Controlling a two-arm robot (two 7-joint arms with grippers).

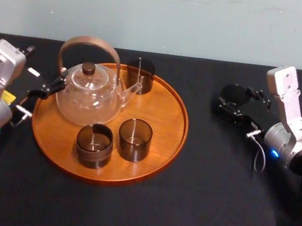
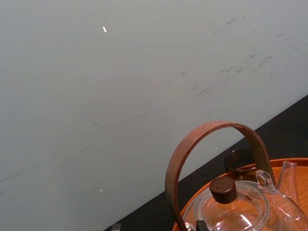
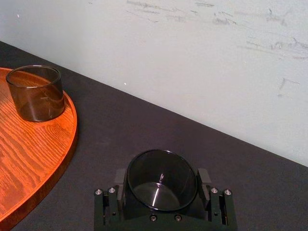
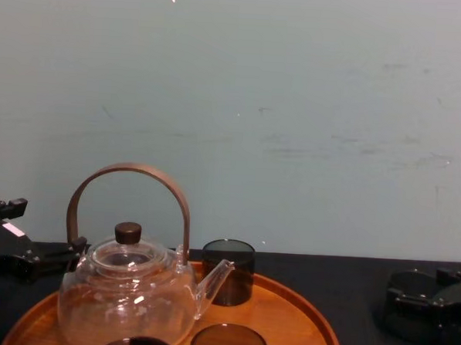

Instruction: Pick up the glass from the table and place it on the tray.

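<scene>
Right end effector (image 3: 161,179) clamped on upright glass (image 3: 161,166) | tray (image 1: 178,129) lies near, to its left | left end effector (image 1: 45,89) idle beside tray's opposite rim

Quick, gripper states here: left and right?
Left gripper: open; it sits by the glass teapot at the tray's left edge.
Right gripper: closed on the dark glass, right of the tray.
</scene>
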